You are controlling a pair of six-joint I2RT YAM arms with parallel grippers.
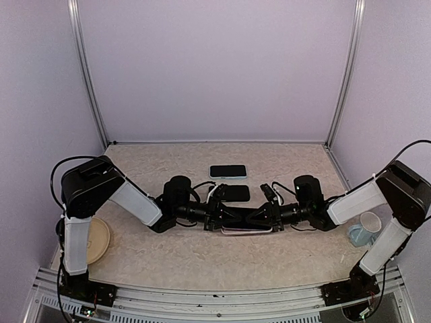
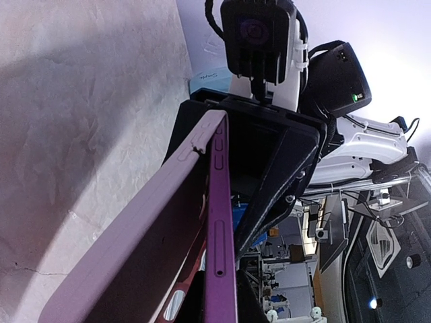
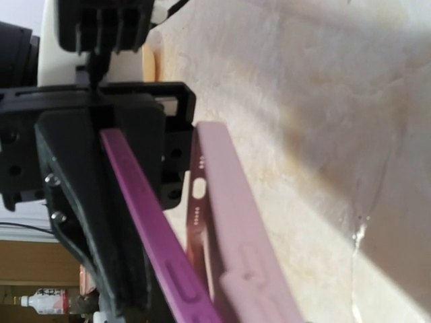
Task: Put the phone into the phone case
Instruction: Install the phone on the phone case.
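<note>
- My two arms meet nose to nose in the middle of the desk [image 1: 202, 262], with the left tool [image 1: 227, 219] and right tool [image 1: 266, 219] pointing at each other.
- The purple phone [image 2: 219, 222] runs between them. It's edge-on to both wrist cams, so I can see the side buttons.
- The left tool is clenched on the phone's end on its side. From the right wrist cam, the black fingers sit on either face of the purple edge.
- The right tool is at the other end, where phone and case gap apart. I honestly can't tell from these views if it's gripping or loose.
- The pink phone case [image 2: 128, 242] sits on the desk side of the phone. The two nearly touch at the left tool's end and gap apart toward the right tool, so the phone isn't seated in the case.
- The case's port cutout and speaker holes show on the right wrist cam.
- Other stuff on the desk: two black slabs [image 1: 227, 171] behind the tools, a tan plate [image 1: 99, 239] by the left arm, and a cup [image 1: 367, 230] by the right arm.
</note>
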